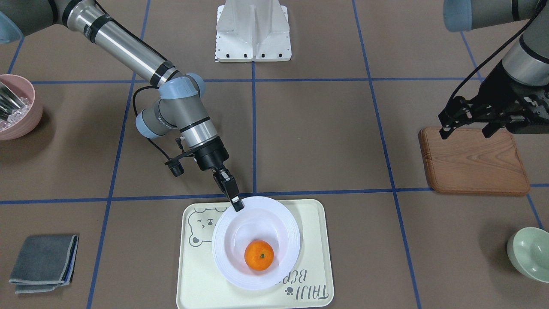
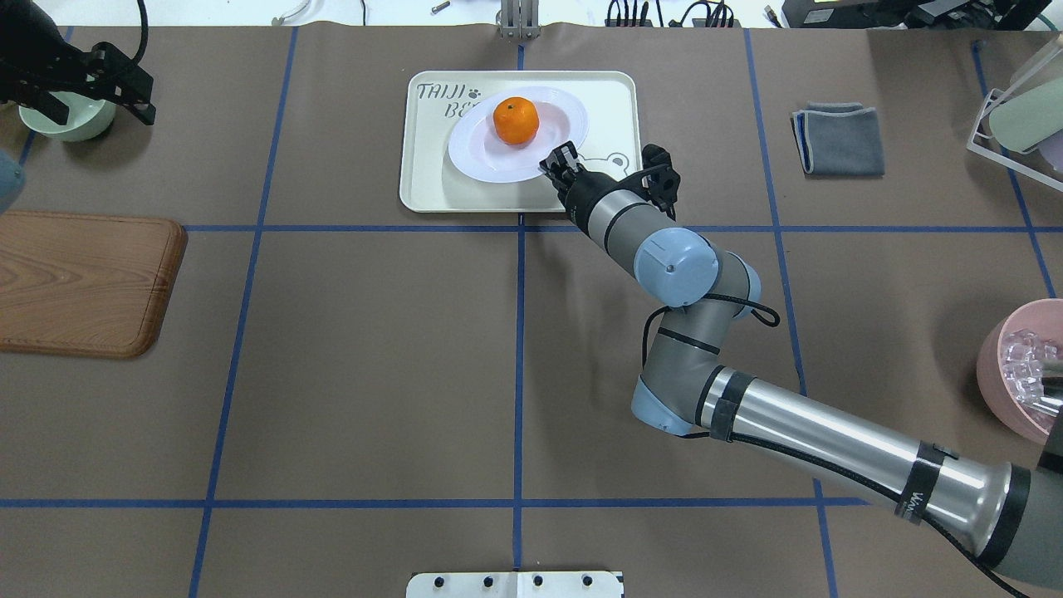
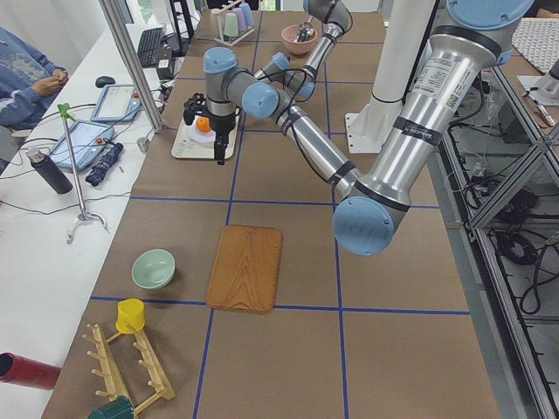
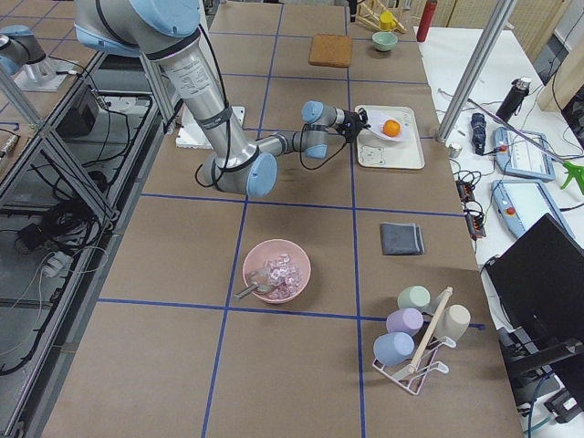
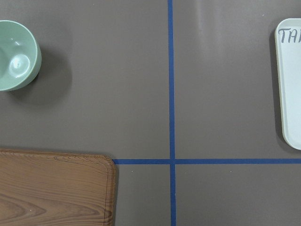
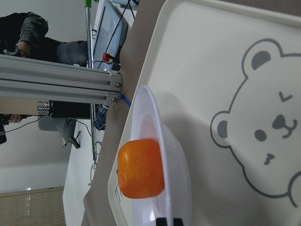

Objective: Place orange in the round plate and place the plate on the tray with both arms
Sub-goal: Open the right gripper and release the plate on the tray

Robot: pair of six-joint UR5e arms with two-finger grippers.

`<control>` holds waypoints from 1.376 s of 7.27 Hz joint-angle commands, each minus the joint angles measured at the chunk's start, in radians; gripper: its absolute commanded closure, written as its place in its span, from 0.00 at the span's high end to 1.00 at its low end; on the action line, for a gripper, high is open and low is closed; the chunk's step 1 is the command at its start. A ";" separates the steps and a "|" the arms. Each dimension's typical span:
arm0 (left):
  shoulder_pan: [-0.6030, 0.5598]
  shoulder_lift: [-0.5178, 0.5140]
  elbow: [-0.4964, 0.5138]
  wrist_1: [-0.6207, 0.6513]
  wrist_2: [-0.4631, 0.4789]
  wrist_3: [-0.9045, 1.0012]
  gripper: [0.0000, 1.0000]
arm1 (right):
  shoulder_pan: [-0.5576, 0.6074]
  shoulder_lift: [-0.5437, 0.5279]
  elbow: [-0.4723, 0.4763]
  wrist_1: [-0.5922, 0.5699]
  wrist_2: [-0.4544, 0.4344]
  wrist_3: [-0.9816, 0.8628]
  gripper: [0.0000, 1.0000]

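The right tool (image 1: pixel 236 205) was pinched shut on the rim of the round plate (image 1: pixel 227 262), at the edge nearest the robot. The plate lay over the middle of the tray (image 1: pixel 315 240), with the orange (image 1: pixel 259 255) inside it, towards the side away from the grip. The right wrist view showed a shadow under the gripped side, so that edge appeared raised; whether the far edge touched the tray could not be told. The left tool (image 1: pixel 466 131) hung with fingers spread wide above bare table beside the wooden board (image 1: pixel 476 167), well apart from the tray. The step looked like setting down. The plate wanted lowering slowly and level so the orange did not roll, and seating flat before the fingers parted. The tool could then draw straight back off the rim.
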 commanded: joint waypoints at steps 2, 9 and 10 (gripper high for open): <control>-0.008 -0.001 0.006 0.002 0.002 0.023 0.98 | -0.001 -0.017 0.023 0.002 0.001 -0.002 1.00; -0.010 -0.004 0.009 0.000 0.004 0.025 0.98 | -0.058 -0.444 0.556 -0.010 0.151 -0.292 1.00; -0.011 -0.003 0.009 0.000 0.007 0.028 0.98 | -0.009 -0.472 0.563 -0.010 0.215 -0.424 1.00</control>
